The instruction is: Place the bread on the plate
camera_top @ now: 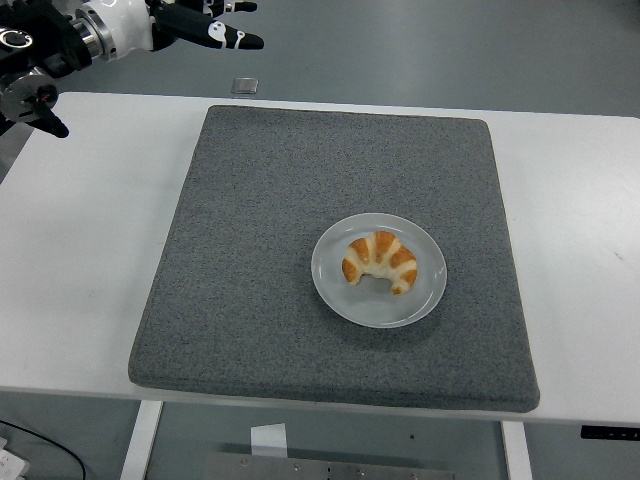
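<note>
A golden croissant [380, 261] lies on the white round plate [335, 290], a little right of the middle of the grey mat [250, 250]. My left hand [215, 25] is raised at the picture's top left corner, far from the plate, its fingers spread and holding nothing. Part of the hand is cut off by the top edge. The right arm does not show.
The grey mat covers most of the white table [80, 250]. A small clear square object [245, 86] lies on the floor beyond the table's far edge.
</note>
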Controlling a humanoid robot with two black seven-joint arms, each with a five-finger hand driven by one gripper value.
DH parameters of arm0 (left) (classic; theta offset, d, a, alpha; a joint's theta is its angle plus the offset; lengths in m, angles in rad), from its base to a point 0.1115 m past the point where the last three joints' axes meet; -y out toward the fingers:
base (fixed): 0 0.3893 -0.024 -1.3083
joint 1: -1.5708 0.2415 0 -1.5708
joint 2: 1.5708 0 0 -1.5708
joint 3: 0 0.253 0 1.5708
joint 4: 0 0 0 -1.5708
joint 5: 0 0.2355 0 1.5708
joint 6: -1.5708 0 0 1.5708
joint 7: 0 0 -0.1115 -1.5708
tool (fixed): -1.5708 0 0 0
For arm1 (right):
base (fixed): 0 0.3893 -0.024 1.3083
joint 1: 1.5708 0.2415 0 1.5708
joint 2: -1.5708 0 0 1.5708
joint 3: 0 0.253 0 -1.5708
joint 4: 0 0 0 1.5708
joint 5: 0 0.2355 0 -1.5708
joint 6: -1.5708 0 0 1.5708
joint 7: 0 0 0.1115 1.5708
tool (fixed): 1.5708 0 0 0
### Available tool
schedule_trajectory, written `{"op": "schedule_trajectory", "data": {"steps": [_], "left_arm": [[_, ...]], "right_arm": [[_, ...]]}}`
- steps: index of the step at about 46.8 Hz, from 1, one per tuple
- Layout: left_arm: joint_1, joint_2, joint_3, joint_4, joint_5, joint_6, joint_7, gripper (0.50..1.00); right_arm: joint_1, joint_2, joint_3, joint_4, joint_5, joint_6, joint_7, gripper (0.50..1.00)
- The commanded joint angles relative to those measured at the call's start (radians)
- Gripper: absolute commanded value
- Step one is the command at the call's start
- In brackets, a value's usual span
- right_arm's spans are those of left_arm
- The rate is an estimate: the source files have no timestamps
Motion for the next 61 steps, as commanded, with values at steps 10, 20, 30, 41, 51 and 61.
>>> {"op": "schedule_trajectory", "data": {"steps": [10, 20, 30, 41, 51, 61], "left_arm": [[0.003, -0.002, -0.002, 0.07, -0.098, -0.011, 0.004, 1.0], [0.006, 0.003, 0.0, 0.118, -0.193, -0.033, 0.016, 1.0], [0.027, 0.003, -0.002, 0.153, -0.216, -0.045, 0.022, 1.0], [0.053, 0.001, -0.003, 0.156, -0.259, -0.051, 0.022, 1.0], [0.075, -0.002, -0.002, 0.184, -0.385, -0.048, 0.022, 1.0], [0.133, -0.006, -0.028, 0.19, -0.432, -0.042, 0.022, 1.0]], "right_arm": [[0.0, 0.0, 0.0, 0.0, 0.0, 0.0, 0.001, 0.932], [0.0, 0.0, 0.0, 0.0, 0.0, 0.0, -0.001, 0.932], [0.0, 0.0, 0.002, 0.0, 0.0, 0.0, -0.001, 0.932], [0.0, 0.0, 0.0, 0.0, 0.0, 0.002, 0.001, 0.932], [0.012, 0.0, 0.003, 0.003, 0.0, 0.002, -0.001, 0.932], [0.015, 0.0, 0.0, 0.061, 0.0, 0.002, -0.001, 0.932]]}}
